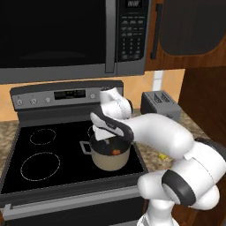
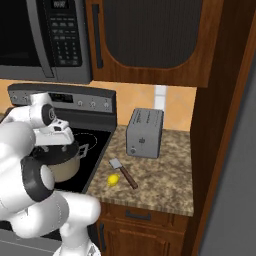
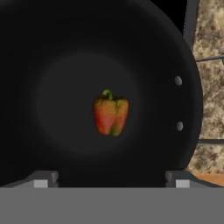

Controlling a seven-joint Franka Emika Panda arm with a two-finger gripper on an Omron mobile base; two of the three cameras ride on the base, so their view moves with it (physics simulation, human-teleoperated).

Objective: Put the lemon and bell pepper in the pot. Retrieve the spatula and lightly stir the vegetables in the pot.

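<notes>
Hovering over the pot (image 1: 110,156) on the stove (image 1: 26,132), gripper (image 3: 111,179) pointed straight down into it, likely because the bell pepper (image 3: 111,114) lay alone on the dark bottom, freshly placed and clear of both fingertips (image 3: 41,180). Stood spread wide and empty, touching nothing, as far as the low edge of the hand view allowed. Left waiting on the counter (image 2: 165,175) by the toaster (image 2: 144,133): lemon (image 2: 113,180) just beside the spatula (image 2: 123,173), apparently not quite touching.
</notes>
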